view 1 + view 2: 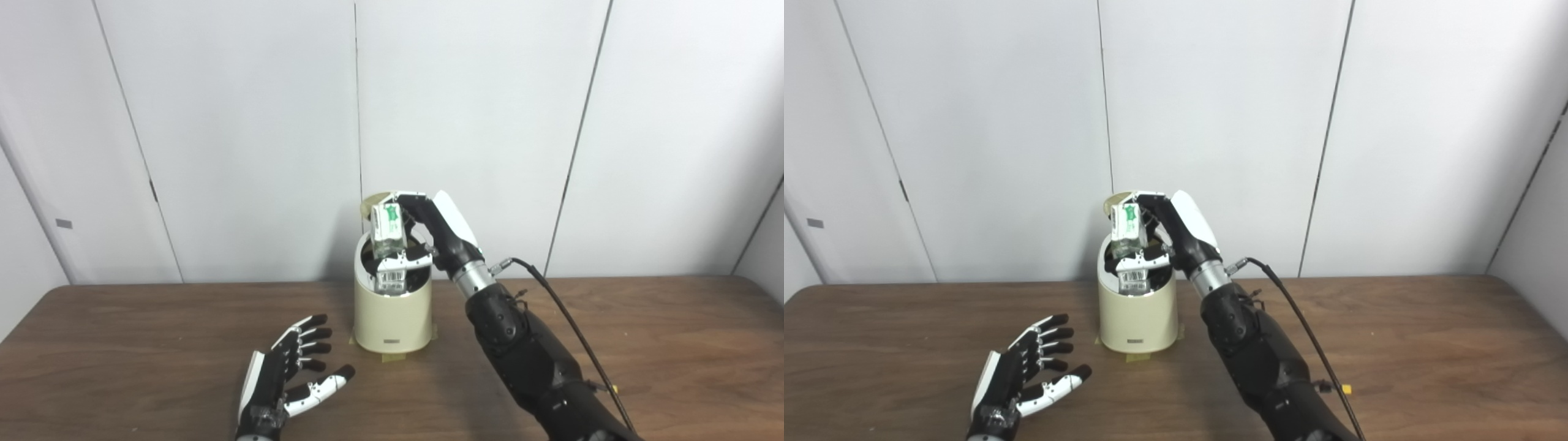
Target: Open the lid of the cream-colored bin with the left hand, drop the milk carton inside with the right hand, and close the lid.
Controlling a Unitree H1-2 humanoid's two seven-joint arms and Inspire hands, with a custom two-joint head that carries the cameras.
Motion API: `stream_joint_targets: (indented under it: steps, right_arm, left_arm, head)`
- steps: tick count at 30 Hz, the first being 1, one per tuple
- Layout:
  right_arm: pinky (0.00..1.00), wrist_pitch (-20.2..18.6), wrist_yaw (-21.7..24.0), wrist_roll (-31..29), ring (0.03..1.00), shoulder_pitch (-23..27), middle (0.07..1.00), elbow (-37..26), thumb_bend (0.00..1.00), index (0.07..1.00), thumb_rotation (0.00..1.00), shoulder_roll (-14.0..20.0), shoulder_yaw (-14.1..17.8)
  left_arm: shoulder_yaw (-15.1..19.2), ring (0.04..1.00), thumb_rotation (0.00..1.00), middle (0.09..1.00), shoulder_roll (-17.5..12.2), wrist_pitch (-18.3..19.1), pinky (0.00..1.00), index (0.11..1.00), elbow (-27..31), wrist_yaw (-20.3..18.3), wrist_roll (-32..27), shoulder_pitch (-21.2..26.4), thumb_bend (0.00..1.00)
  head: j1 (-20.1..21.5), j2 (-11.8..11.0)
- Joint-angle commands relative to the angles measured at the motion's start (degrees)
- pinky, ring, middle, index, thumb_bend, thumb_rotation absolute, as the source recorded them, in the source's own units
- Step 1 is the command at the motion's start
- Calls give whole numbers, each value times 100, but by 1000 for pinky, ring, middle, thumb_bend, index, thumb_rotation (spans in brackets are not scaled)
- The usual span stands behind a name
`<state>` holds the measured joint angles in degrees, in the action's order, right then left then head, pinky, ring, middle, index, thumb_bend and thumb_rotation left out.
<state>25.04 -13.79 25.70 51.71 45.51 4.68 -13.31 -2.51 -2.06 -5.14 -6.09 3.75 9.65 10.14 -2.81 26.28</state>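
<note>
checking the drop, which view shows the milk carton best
Left eye view: the milk carton looks slightly larger there, held by the right hand above the bin. Right eye view shows nearly the same.

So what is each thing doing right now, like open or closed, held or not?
Bin: upright on the table, open at the top.
Lid: flipped up behind the opening.
Milk carton: upright, held over the bin's mouth, its lower end already inside the rim.
Right hand: shut on the milk carton.
Left hand: open, fingers spread, holding nothing, near the tabletop left of the bin.
Table: bears the bin.
</note>
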Motion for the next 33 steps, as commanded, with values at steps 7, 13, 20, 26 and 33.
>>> stream_joint_targets:
  steps: [7,13,20,26,33]
  right_arm:
    - [324,188,-989,180,408,623,482,99,517,521,0,362,-730]
    - [327,189,-1518,151,412,735,484,219,519,514,0,483,-1282]
    - [330,189,-1794,64,413,809,487,361,518,514,0,556,-1669]
    - [331,189,-1652,-90,415,746,488,340,519,510,0,626,-1775]
    - [366,77,-352,-169,465,627,500,291,524,489,0,698,-1482]
  left_arm:
    - [-28,700,89,754,16,-26,593,796,176,14,53,56,711]
    - [-39,701,90,757,22,-9,591,798,208,11,52,35,715]
    - [-47,703,85,758,29,50,591,799,271,6,36,10,713]
    - [-52,704,79,757,29,85,590,796,317,4,38,-2,712]
    - [-58,706,84,761,18,127,599,798,356,0,43,-14,710]
  head:
    - [-7,25]
    - [-27,41]
    - [-50,74]
    - [-63,126]
    - [-37,143]
